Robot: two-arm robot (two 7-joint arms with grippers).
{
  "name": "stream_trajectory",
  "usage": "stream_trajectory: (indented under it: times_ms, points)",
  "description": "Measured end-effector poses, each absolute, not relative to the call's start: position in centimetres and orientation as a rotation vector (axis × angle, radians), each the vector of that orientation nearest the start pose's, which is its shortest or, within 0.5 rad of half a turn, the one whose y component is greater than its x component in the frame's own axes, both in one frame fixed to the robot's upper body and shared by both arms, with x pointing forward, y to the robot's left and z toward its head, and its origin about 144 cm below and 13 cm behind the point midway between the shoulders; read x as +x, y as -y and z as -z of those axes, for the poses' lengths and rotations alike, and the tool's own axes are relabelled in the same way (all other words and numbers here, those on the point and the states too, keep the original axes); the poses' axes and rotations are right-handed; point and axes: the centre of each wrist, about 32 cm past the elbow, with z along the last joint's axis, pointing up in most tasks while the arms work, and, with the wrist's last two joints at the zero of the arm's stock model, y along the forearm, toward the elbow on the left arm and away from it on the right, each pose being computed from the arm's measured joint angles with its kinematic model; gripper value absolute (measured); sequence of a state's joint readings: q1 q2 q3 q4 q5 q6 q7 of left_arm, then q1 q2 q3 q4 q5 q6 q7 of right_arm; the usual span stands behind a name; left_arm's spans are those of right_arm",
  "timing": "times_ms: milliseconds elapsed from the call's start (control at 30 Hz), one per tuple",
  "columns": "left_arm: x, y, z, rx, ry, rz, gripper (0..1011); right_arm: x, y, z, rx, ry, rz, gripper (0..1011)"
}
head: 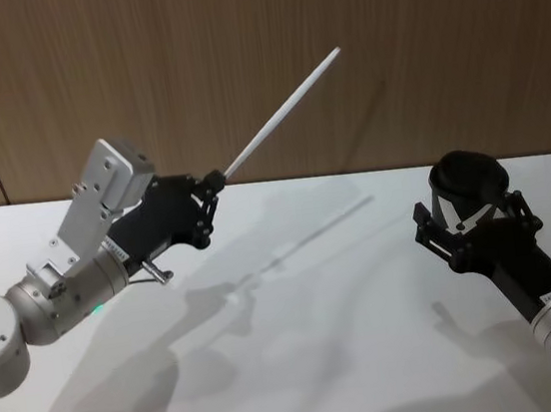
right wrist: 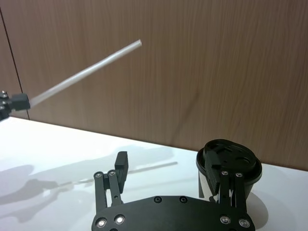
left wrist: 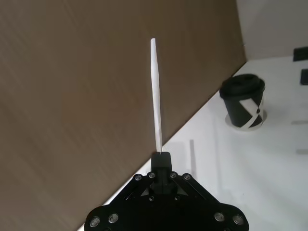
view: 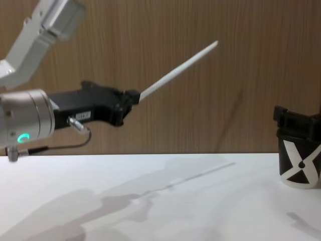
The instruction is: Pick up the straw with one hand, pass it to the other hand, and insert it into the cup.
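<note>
Straw aloft in left gripper; right gripper spread at cup.
Left gripper is clenched on the straw's lower end and raised above the white table on the robot's left side. Straw is straight, slanting up and toward the right, its free tip seen against the wood-panelled wall. Cup stands upright on the table at the right, black lid on, white X mark facing the chest camera. Right gripper sits low by the cup with fingers parted wide. In the right wrist view one finger overlaps the cup's side and the other stands well clear. Whether that finger touches the cup cannot be told. Straw tip and cup are well apart.
</note>
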State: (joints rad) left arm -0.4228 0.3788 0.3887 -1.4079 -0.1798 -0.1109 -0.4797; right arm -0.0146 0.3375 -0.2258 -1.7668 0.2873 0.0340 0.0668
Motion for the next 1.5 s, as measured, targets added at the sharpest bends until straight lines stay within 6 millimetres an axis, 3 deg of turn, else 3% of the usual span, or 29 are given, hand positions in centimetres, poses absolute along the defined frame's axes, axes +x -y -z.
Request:
stream_trajectory:
  times_ms: [600,1500]
  points:
    - [55.8,-24.1,-125.2,-0.027,0.531,-0.667,0,44.3,23.7,-118.9,0.026,0.075,1.229,1001]
    - [57.1,-22.9,-125.7,-0.051,0.553,-0.574,0,44.3,23.7,-118.9,0.026,0.075,1.23,1001]
